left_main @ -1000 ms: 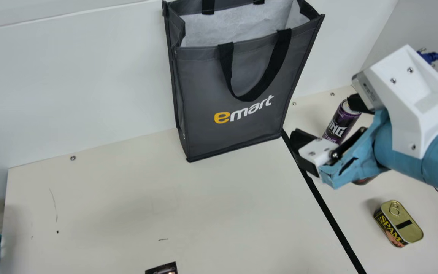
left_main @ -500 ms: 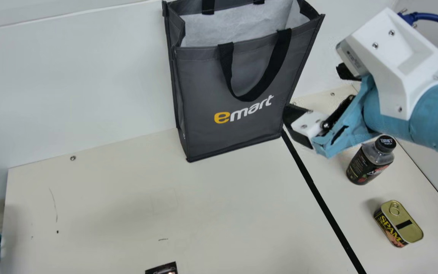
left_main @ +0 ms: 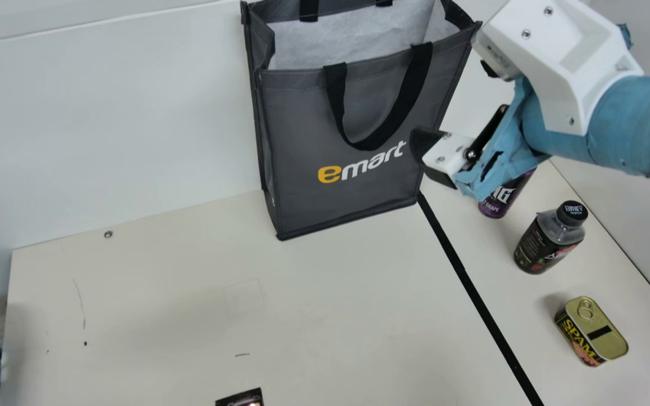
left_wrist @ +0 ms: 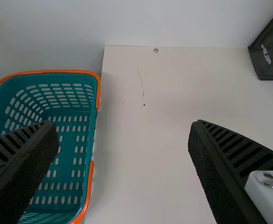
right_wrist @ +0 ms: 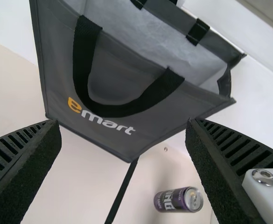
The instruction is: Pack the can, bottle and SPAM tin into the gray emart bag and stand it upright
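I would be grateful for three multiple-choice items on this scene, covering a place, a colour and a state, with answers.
1. Where is the tin?
A in the bag
B on the bottle
C on the table

2. What colour is the rim of the basket?
A orange
B white
C yellow

3. How is the right gripper?
A open, empty
B shut, empty
C shut on the can

1 C: it sits right of the black line.
2 A: the left wrist view shows its orange edge.
3 A: its fingers stand wide apart, gripping nothing.

Right gripper (left_main: pixel 455 107) aloft, jaws wide apart, left gripper (left_wrist: pixel 123 126), jaws wide apart
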{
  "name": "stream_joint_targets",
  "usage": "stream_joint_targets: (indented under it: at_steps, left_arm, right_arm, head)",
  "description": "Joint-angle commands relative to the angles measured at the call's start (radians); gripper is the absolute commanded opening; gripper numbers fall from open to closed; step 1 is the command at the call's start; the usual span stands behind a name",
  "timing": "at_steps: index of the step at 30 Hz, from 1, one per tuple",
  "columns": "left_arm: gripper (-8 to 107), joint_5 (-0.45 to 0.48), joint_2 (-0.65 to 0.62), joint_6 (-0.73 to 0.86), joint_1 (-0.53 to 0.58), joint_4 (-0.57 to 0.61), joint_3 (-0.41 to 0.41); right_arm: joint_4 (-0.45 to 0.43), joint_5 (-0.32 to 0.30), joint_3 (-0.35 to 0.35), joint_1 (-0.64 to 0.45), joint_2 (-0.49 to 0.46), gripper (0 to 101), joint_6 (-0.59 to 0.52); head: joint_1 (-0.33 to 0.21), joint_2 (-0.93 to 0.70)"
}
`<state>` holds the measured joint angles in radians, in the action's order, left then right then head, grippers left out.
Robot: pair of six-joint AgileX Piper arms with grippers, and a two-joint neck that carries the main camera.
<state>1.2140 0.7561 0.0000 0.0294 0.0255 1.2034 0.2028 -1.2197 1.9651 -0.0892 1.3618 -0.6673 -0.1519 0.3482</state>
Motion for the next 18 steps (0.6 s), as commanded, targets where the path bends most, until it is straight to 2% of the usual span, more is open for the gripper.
stream_joint_targets:
  at_steps: [1, 18]
  left_arm:
    - [90, 0.0, 0.0, 0.0, 0.0, 0.0, 0.0]
    - [90, 0.0, 0.0, 0.0, 0.0, 0.0, 0.0]
  right_arm:
    - [0.006, 0.0, 0.021, 0.001, 0.016, 95, -0.019]
    - [0.038, 0.0, 0.178, 0.008, 0.168, 95, -0.201]
  head:
    - [-0.023, 0.001]
    - [-0.023, 0.001]
